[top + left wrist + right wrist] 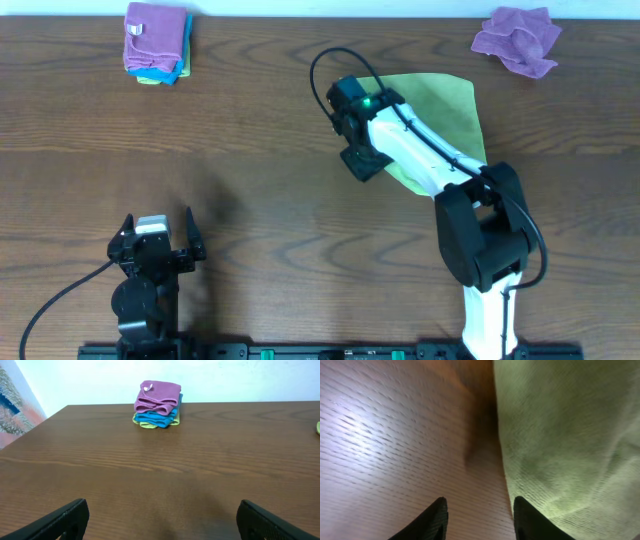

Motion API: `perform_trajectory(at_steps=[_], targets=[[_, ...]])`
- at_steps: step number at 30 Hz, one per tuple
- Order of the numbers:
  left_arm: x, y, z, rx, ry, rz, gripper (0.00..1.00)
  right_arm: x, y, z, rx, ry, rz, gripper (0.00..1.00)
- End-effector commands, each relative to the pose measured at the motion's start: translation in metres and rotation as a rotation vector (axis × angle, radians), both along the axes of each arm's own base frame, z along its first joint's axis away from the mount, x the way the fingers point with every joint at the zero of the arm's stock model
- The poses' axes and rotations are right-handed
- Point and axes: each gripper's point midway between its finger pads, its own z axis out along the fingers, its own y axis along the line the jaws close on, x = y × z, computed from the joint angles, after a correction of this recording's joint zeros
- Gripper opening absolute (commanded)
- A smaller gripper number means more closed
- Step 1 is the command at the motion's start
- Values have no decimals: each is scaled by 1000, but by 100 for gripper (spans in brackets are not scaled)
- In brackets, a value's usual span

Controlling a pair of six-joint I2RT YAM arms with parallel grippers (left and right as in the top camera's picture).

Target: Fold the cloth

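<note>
Overhead: green cloth (445, 105) lies flat, upper right of centre, partly under the right arm. The right gripper (362, 160) is at its left edge; the left gripper (158, 228) is lower left. Folded stack (157, 42) upper left.

Left wrist: jaws released, spread over bare table (200, 460).

Right wrist: jaws released, empty; cloth fills the right half.

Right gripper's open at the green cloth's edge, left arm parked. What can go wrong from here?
1. The right gripper straddles the green cloth at its edge, with one finger over bare table. Closing may pinch only a sliver, which could slip out.
2. The left gripper sits far off, so nothing pins the cloth. A pull may drag it whole instead of folding it.
</note>
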Motion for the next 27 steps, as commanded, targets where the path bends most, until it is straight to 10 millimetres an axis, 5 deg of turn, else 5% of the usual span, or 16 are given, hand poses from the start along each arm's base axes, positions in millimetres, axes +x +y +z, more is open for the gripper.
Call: perform_trajectory(at_steps=[1,12,27], targets=[[0,3,-15,-2,33,14,95,0,-10,2,-38,-21,19,43],[0,3,-15,-2,33,14,95,18,-28,0,-98,-103,-10,45],[0,3,-15,-2,33,14,95,26,-35,-12,-100,-104,-25,37]])
